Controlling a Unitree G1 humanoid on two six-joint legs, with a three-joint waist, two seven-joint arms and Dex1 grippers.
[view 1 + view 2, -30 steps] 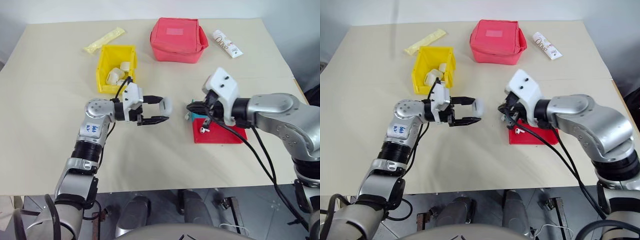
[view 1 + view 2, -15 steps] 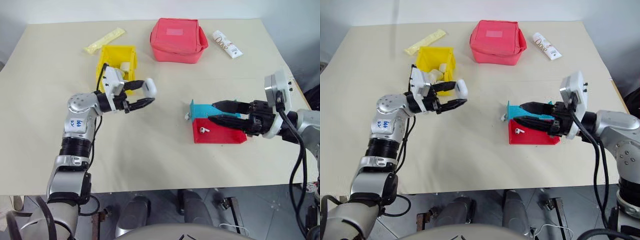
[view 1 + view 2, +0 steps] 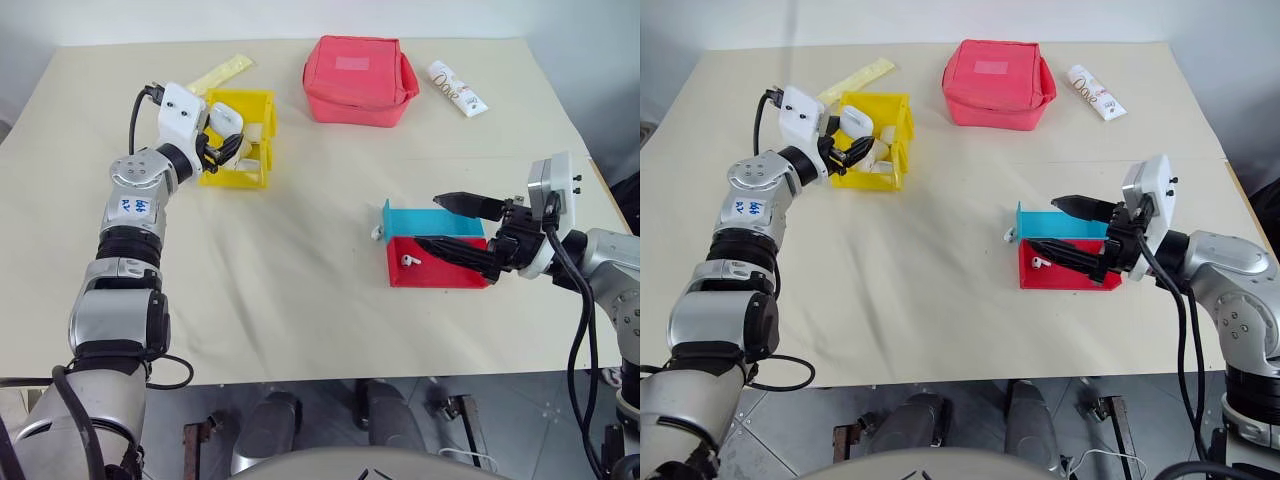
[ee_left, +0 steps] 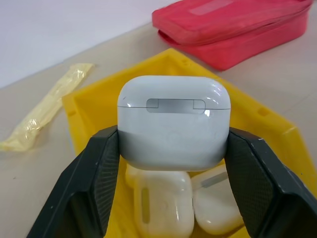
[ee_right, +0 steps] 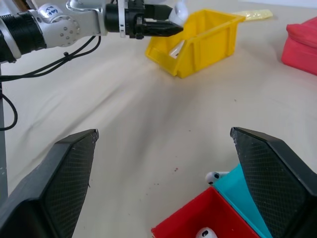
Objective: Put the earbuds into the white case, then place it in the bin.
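Observation:
My left gripper (image 3: 230, 136) is shut on the white case (image 4: 173, 119), whose lid is closed, and holds it just over the yellow bin (image 3: 240, 180) at the far left of the table. Both black fingers (image 4: 94, 173) press the case's sides. One earbud (image 3: 406, 260) lies in the small red tray (image 3: 440, 275). Another earbud (image 3: 376, 232) lies on the table at the teal tray's (image 3: 400, 218) left end. My right gripper (image 3: 428, 221) stands open and level over these two trays, pointing left, with nothing between its fingers.
Several other white cases (image 4: 163, 203) lie inside the bin. A red fabric pouch (image 3: 357, 78) sits at the back centre, a white printed tube (image 3: 455, 86) at the back right, and a yellow packet (image 3: 218, 72) behind the bin.
My left arm has carried the white case from the table's middle out to the left and over the bin. My right gripper has opened and pulled back to the right of the trays.

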